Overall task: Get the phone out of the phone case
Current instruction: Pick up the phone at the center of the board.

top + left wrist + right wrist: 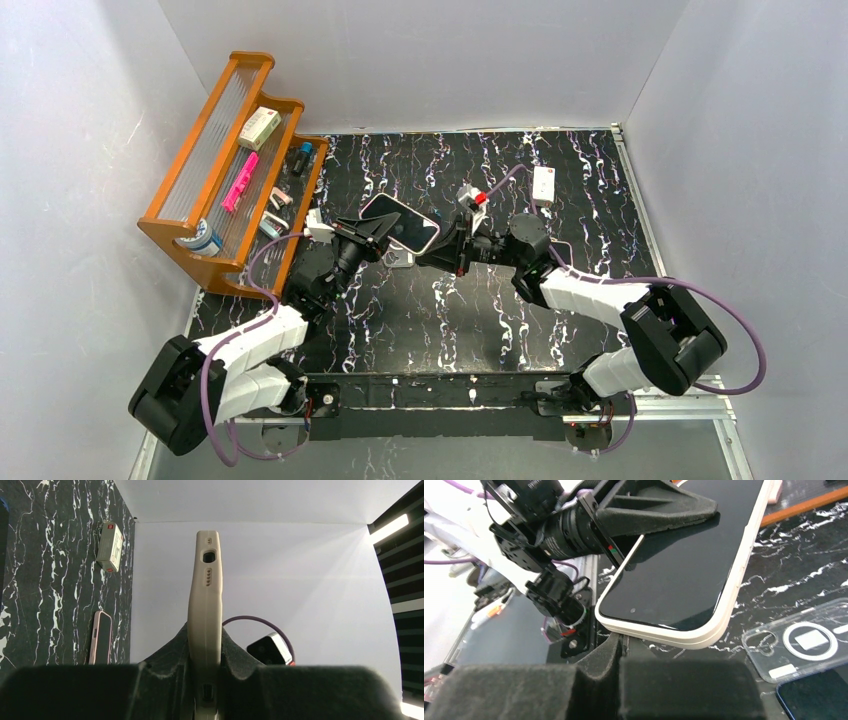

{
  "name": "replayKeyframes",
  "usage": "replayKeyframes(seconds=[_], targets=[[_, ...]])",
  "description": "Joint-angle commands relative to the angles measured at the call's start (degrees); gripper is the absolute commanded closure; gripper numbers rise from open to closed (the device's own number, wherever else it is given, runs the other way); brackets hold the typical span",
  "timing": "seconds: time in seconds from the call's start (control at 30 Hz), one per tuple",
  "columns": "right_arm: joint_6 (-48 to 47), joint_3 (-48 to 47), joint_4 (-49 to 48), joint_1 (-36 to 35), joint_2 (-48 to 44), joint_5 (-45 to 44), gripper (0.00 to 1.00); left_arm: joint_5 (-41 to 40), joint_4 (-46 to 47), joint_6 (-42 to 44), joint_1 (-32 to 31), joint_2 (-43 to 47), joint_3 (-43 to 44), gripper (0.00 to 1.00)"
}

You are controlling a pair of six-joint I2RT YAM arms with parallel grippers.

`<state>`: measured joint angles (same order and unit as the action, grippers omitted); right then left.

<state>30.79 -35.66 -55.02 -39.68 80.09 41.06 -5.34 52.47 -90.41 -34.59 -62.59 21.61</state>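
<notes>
Left claw [204, 650] clamps the cream phone case [204, 580], phone [684, 555] inside; right claw [621, 652], pinched shut, sits at its near end. A clear case [796, 642] lies just left of that claw.

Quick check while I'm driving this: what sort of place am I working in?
Probably a lab test booth, not a home: plain white panels box in a black marbled tabletop, with a wooden rack of small props and a spare clear case.

Hidden inside left gripper [205, 647]: lower end of cream-cased phone [205, 595]. Cropped by right wrist view's edge: clear case [796, 645].
</notes>
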Motion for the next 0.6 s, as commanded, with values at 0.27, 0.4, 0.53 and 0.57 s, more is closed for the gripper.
replayKeyframes(seconds=[0.27, 0.4, 0.53, 0.57], targets=[[0.6, 0.3, 0.4, -0.6, -4.7, -4.5, 0.74, 1.0, 1.5, 5.5, -0.8, 3.2, 1.3, 1.0], [8.8, 2.0, -1.9, -0.6, -7.1, -6.9, 0.51, 0.3, 1.5, 6.7, -0.7, 3.9, 1.2, 1.0], [14.8, 2.9, -4.4, -0.7, -7.9, -9.8, 0.43, 0.4, 1.5, 7.0, -0.7, 4.1, 1.3, 1.0], [15.9, 3.0, -5.1, -0.7, -7.7, -10.2, 0.41, 0.4, 1.5, 7.1, -0.7, 4.1, 1.5, 1.0]])
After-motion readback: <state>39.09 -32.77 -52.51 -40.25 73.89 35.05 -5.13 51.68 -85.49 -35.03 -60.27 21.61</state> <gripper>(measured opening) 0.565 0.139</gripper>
